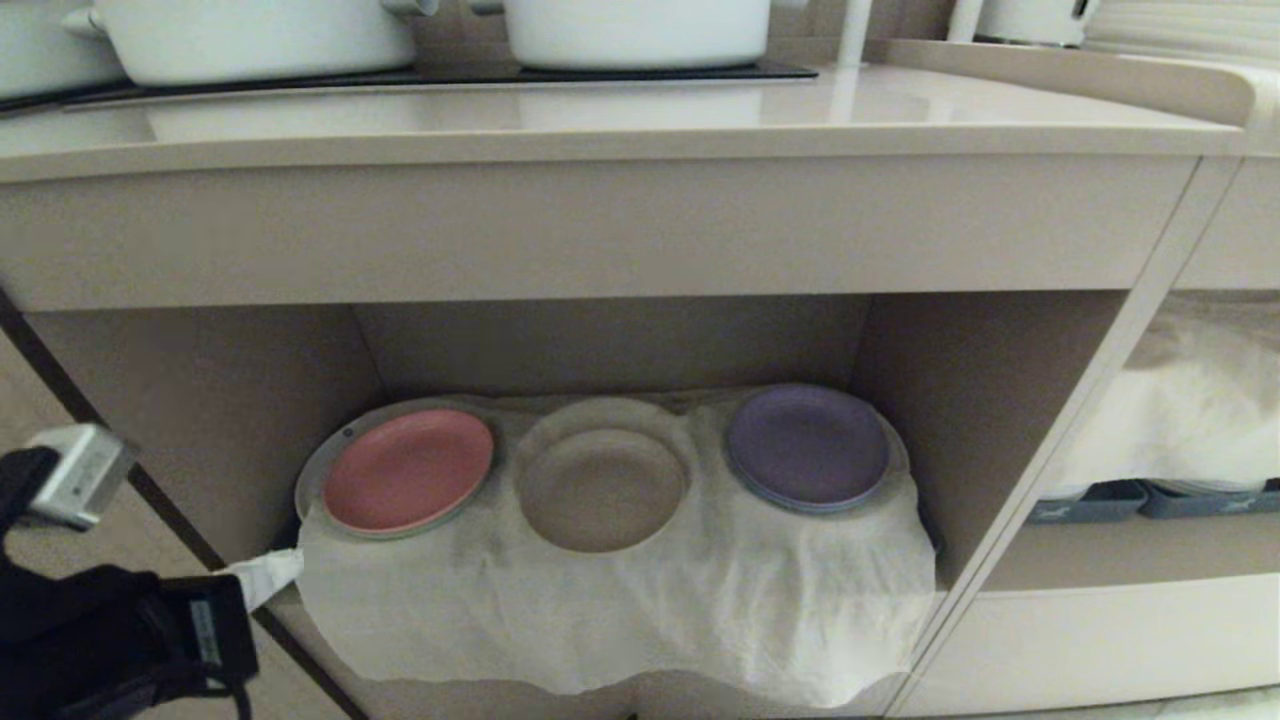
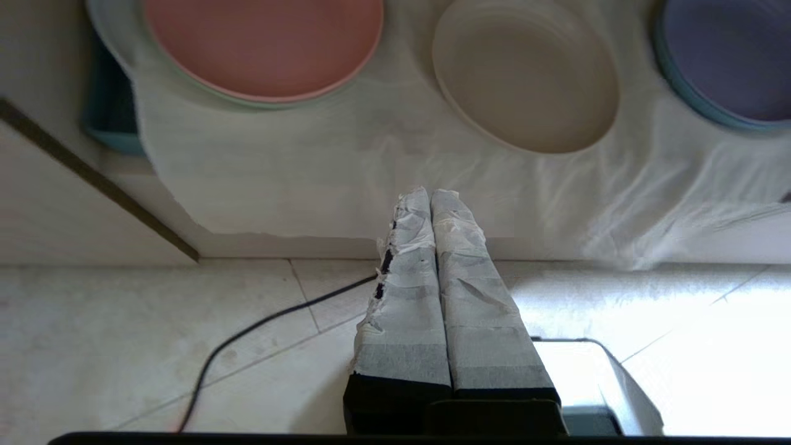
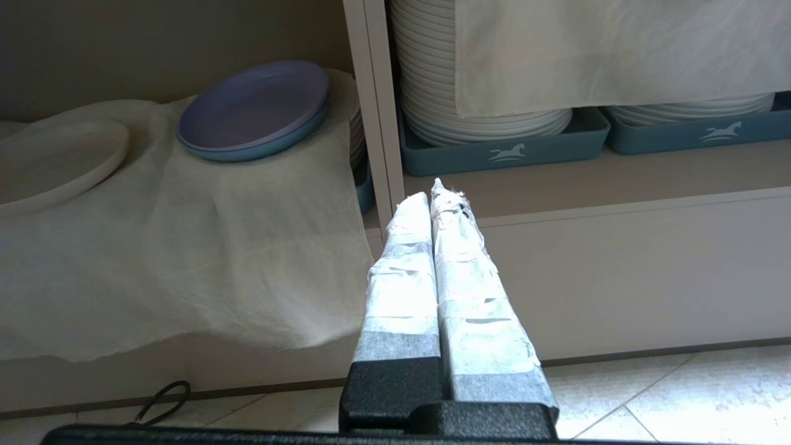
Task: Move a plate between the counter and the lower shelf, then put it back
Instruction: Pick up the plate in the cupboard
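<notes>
The plate, small, matte and cream-beige, lies on the wrinkled off-white cloth in the lower shelf, between a pink and a purple plate. It also shows in the left wrist view and, at the edge, in the right wrist view. The counter runs above the niche. My left gripper hangs low outside the niche's left front corner, fingers shut and empty, tips short of the cloth's hanging edge. My right gripper is shut and empty, before the post between the two niches.
A pink plate and a purple plate flank the cream one. Three white pots stand on the counter's black panel. The right-hand niche holds blue-grey trays with stacked white plates. A black cable crosses the floor.
</notes>
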Motion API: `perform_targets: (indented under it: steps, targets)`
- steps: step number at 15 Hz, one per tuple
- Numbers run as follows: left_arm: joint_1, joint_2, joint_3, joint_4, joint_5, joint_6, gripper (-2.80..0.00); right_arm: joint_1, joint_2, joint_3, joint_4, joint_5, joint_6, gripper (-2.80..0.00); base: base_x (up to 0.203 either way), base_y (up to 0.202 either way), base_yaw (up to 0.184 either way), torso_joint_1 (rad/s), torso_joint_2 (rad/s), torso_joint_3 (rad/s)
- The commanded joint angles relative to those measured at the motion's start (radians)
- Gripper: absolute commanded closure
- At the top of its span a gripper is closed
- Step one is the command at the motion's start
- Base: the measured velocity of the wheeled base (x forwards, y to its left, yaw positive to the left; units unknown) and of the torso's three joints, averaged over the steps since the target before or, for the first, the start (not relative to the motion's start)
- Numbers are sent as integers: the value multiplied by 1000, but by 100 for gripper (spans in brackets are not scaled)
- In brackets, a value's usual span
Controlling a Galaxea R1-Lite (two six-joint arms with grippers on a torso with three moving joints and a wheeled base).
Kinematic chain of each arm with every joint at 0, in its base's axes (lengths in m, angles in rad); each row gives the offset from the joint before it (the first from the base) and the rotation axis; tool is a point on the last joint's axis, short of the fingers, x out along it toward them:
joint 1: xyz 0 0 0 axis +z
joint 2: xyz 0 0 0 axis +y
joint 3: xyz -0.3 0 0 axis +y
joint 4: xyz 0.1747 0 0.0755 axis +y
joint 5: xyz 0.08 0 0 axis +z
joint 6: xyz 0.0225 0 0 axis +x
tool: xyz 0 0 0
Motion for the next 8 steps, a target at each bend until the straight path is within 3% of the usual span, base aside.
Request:
perform_targets:
  steps: [1,8]
  targets:
    - [0,-107,1,28,2,7,0,0,0,0,0,0,0,0,0,0,0,0,0,0]
    - [2,-258,-2,174,4,34,0,0,0,0,0,0,0,0,0,0,0,0,0,0]
